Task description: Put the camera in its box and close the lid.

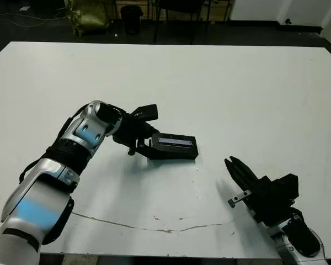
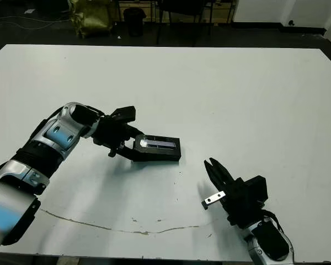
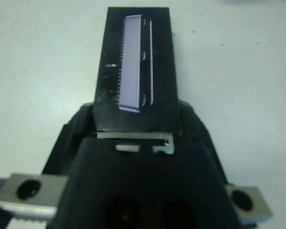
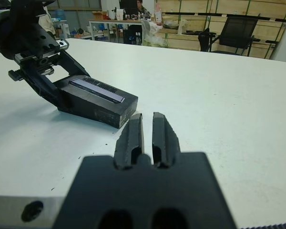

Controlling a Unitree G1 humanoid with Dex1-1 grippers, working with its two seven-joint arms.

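— What is seen on the wide white table (image 1: 220,88)?

— A flat black rectangular lid (image 1: 175,143) with a long silvery-lavender strip along its middle is seen seated on a small shallow black box (image 4: 93,110), near the middle of the table and towards the robot's left. The two are stacked flush, so that one closed black block is formed. The white lining of the box is covered.

— And the slim black bar-shaped camera?

— It is not seen in any view. Whether it is inside the closed box cannot be told.

— How is the left gripper (image 1: 143,144) placed?

— It is set at the end of the block nearest the left arm. In the left wrist view, the near end of the lid is framed by the two black fingers (image 3: 69,138), one on each side of the box. In the right wrist view, the lower finger is seen against the side of the box. The end of the closed box is thus clasped between the fingers.

— And the right gripper (image 1: 236,168)?

— It is held low above the table near the front edge, well apart from the box, and is pointed towards it. Its two black fingers (image 4: 132,136) are drawn close together, side by side, with only a thin slit between them. Nothing is held in them.
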